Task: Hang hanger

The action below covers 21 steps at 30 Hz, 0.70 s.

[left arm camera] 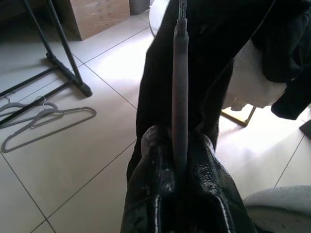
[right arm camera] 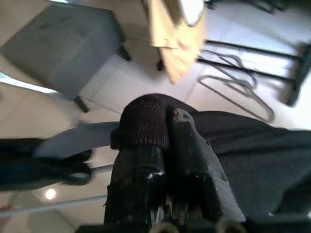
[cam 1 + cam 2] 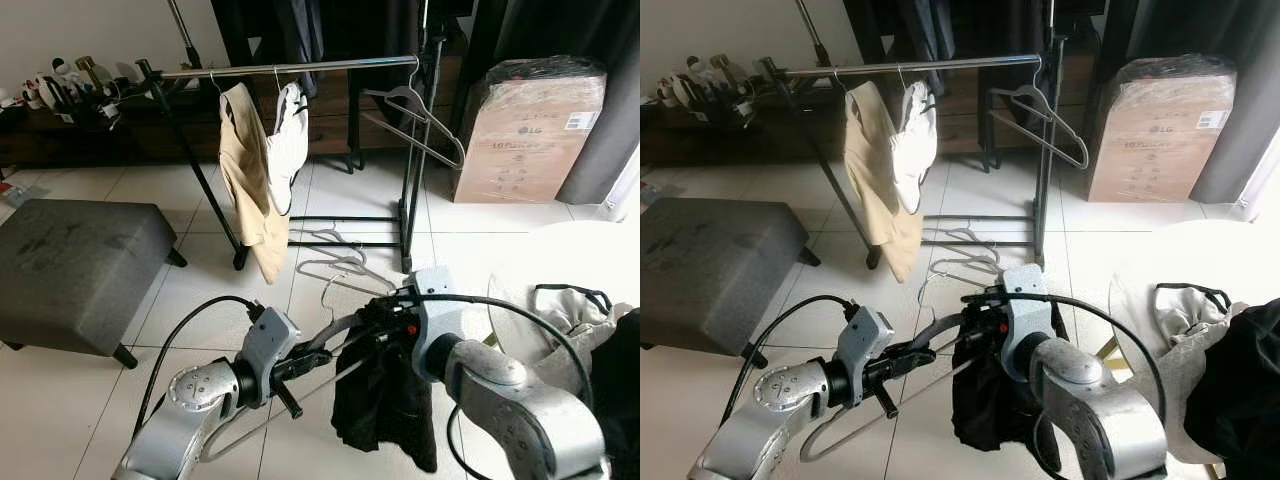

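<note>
Left gripper (image 3: 292, 372) jaws clamp hanger (image 1: 179, 97) bar; right gripper (image 2: 163, 126) jaws pinch black garment (image 3: 385, 405), probably collar. Keep bar level, reach rail (image 3: 290, 68).

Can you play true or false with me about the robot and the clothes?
1. The left hand is pinching the grey hanger. True.
2. The right hand holds a yellow shirt. False: it grips the black garment.
3. The rack rail is bare. False: a beige garment, a white garment and an empty hanger hang there.
4. Spare hangers lie on the floor by the rack. True.
</note>
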{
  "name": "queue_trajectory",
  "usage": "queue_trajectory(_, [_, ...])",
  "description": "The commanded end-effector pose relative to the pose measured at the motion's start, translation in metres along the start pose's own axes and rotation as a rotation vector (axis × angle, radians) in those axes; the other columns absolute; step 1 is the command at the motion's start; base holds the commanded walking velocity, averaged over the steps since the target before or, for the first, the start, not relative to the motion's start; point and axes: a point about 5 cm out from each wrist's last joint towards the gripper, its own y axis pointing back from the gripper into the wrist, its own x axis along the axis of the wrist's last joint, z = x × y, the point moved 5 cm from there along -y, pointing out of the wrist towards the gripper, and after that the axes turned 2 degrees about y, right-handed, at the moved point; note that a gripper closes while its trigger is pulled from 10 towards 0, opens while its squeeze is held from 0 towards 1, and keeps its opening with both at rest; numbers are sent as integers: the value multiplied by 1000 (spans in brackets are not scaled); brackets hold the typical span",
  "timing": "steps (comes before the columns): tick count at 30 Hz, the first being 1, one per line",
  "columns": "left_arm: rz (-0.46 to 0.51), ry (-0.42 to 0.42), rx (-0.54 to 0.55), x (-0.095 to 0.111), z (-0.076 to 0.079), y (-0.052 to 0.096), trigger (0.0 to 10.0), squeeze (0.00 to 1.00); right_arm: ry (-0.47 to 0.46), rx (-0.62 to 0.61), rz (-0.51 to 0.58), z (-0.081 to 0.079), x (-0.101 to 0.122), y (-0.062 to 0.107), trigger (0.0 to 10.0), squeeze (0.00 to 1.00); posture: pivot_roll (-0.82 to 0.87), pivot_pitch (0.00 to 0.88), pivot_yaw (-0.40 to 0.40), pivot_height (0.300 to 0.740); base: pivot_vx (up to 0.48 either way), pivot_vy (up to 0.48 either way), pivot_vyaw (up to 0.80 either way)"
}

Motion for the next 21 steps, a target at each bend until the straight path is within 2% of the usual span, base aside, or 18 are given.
queue_trajectory(1, [-2,-4,18,-1,-4,1,10000,0,61,180,69,-38,15,4,10000,0,-113,161,98,740,0,0,0])
queue_trajectory(4, [4,-4,17,0,-4,0,10000,0,128,190,42,-39,10,5,10000,0,-110,161,97,740,0,0,0])
queue_trajectory(7, [24,4,18,4,-4,-1,10000,0,94,63,66,-11,14,-1,10000,0,-109,161,98,740,0,0,0])
queue_trajectory(11, [38,13,14,7,-3,-2,10000,0,115,17,59,0,16,-3,10000,0,-110,159,97,740,0,0,0])
queue_trajectory(12, [41,14,13,7,-2,-2,10000,0,120,20,62,0,17,-3,10000,0,-110,159,96,740,0,0,0])
queue_trajectory(14, [54,25,1,10,-1,-3,10000,0,160,93,88,-12,24,-3,10000,0,-110,158,96,740,0,0,0])
queue_trajectory(16, [75,47,-28,16,4,-4,10000,0,248,236,103,-36,27,0,10000,0,-110,156,94,740,0,0,0])
queue_trajectory(21, [105,79,-85,24,14,-3,10000,0,310,272,94,-41,26,-3,10000,0,-105,153,92,740,0,0,0])
